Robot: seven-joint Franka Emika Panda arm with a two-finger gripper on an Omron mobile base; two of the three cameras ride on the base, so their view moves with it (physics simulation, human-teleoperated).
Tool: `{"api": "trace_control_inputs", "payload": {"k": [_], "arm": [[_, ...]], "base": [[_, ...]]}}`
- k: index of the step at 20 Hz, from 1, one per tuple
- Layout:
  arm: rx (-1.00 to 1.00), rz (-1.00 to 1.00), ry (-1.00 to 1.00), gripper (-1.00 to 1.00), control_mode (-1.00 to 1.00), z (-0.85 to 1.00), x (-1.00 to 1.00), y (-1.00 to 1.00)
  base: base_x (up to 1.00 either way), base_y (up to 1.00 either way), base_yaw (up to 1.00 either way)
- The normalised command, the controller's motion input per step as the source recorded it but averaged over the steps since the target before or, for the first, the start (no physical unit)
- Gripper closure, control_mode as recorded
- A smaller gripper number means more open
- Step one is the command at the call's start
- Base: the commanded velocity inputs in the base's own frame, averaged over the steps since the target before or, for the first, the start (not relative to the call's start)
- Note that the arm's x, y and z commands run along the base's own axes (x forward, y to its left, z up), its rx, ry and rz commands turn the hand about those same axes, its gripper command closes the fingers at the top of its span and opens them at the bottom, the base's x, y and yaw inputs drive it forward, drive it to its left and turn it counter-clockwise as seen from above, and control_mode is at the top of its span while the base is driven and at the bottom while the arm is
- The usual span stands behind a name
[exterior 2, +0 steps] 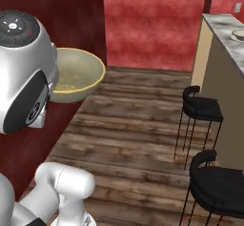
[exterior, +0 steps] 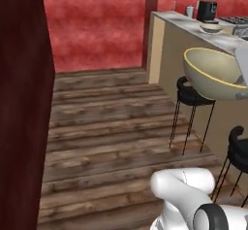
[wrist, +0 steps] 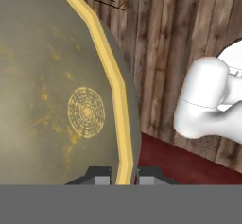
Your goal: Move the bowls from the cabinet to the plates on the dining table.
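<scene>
A: What is the gripper doing?

B: It is clamped on the yellowish rim of the olive-beige bowl. In the hand view one dark finger tip sits on each side of the rim, one inside the bowl and one outside, with the rim pinched between them.

A: So where is that bowl?

B: In the air, carried at the end of the arm, above the wooden plank floor. In the left base view it hangs tilted, its open side facing the camera, just in front of the beige side panel of the dining table and over the farther black stool. In the right base view it shows beside the arm's big white joint, well apart from the table across the floor.

A: And measured against the table, what else is there?

B: On the marble top, farther along from the carried bowl, a second bowl sits on a white plate. Beyond that, at the far end of the top, stands a black appliance, too small to name. A second black stool stands against the table's side, nearer the camera. Away from the table, across the floor, runs the red wall.

A: Does the carried bowl touch the table?

B: No; it only overlaps the table's side in the left base view.
</scene>
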Motion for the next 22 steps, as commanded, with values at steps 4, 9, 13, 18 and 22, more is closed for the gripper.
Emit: {"api": "trace_control_inputs", "payload": {"k": [4, 9, 13, 18, 22], "arm": [[0.0, 0.0, 0.0, 1.0, 1.0, 0.0, 0.0, 0.0], [0.0, 0.0, 0.0, 1.0, 1.0, 0.0, 0.0, 0.0], [0.0, 0.0, 0.0, 1.0, 1.0, 0.0, 0.0, 0.0], [0.0, 0.0, 0.0, 1.0, 1.0, 0.0, 0.0, 0.0], [0.0, 0.0, 0.0, 1.0, 1.0, 0.0, 0.0, 0.0]], "base": [[0.9, 0.69, -0.44], [0.65, 0.94, -0.27], [0.82, 0.64, -0.42], [0.81, 0.43, -0.53], [0.78, 0.08, -0.61]]}}
